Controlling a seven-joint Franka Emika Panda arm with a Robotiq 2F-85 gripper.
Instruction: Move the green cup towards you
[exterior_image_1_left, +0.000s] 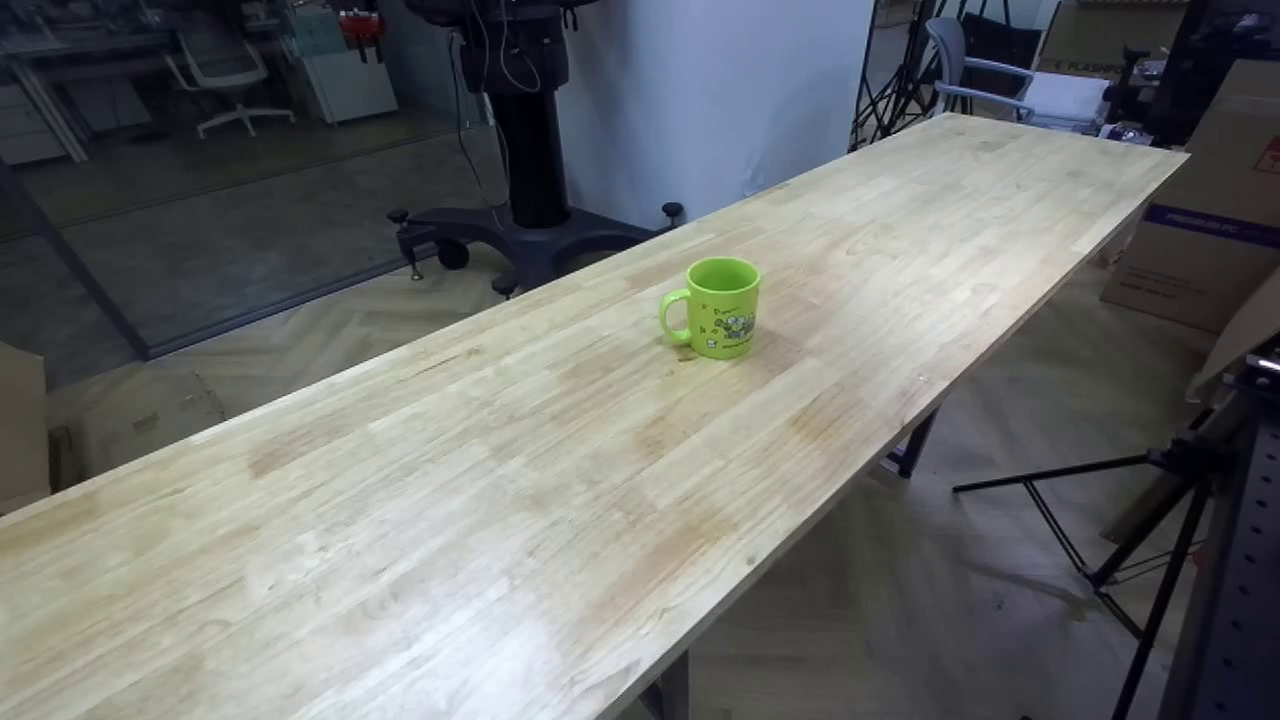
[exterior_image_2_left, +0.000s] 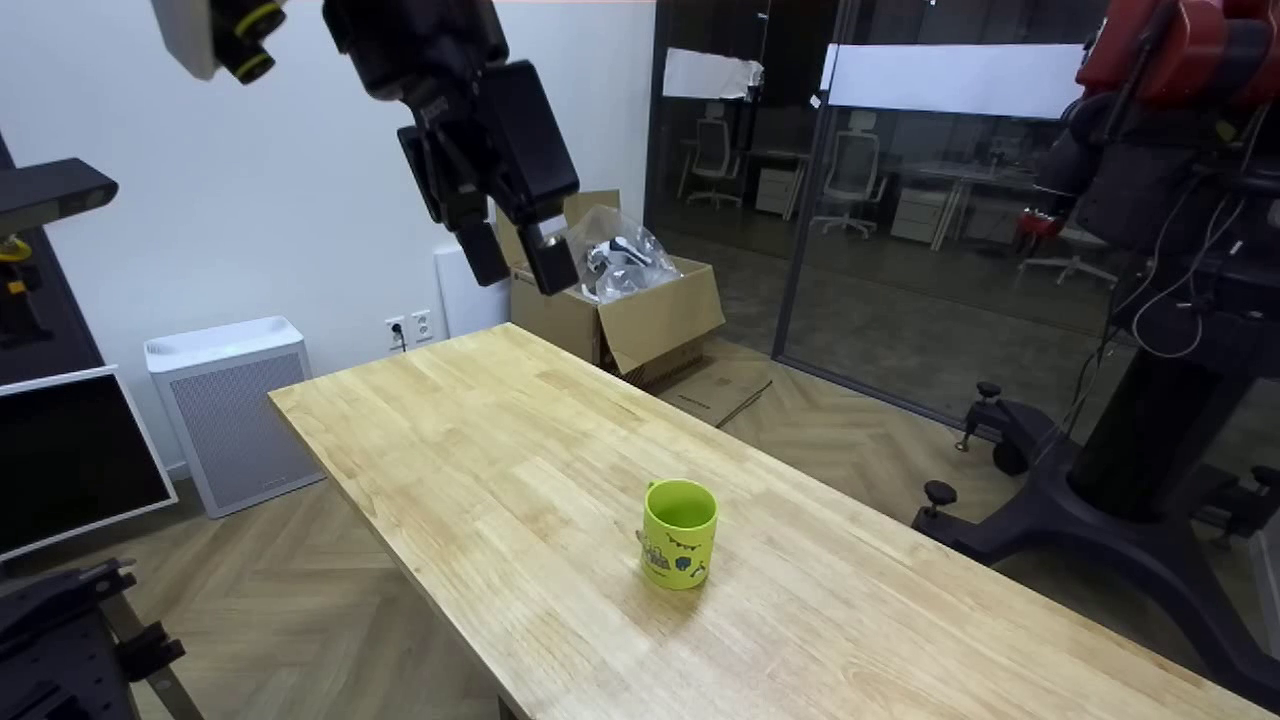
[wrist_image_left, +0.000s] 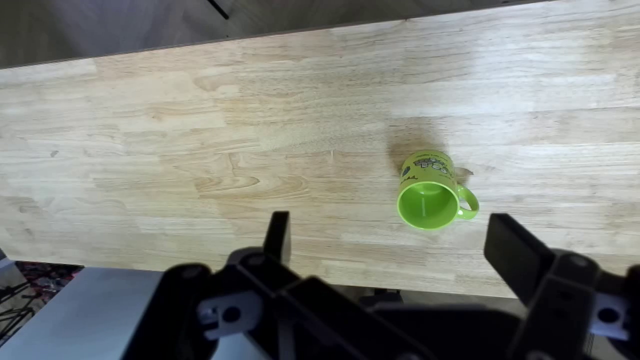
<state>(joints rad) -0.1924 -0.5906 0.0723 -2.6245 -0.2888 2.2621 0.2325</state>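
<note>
The green cup, a lime-green mug with a dark printed design, stands upright on the wooden table in both exterior views (exterior_image_1_left: 733, 318) (exterior_image_2_left: 678, 545). Its loop handle points to the left in an exterior view and to the right in the wrist view (wrist_image_left: 429, 170). The cup's mouth faces up and it looks hollow inside. My gripper (exterior_image_2_left: 522, 270) hangs well above the table, up and away from the cup. In the wrist view my gripper (wrist_image_left: 387, 230) is open with nothing between its fingers. The cup lies below and beyond the fingertips, apart from them.
The long wooden table (exterior_image_1_left: 480, 470) has free edges on both long sides. A dark wheeled stand (exterior_image_1_left: 535, 225) is beside one edge. An open cardboard box (exterior_image_2_left: 650, 310) and a white air purifier (exterior_image_2_left: 235, 410) stand on the floor beyond the table's end. A tripod (exterior_image_1_left: 1190, 460) stands beside the table.
</note>
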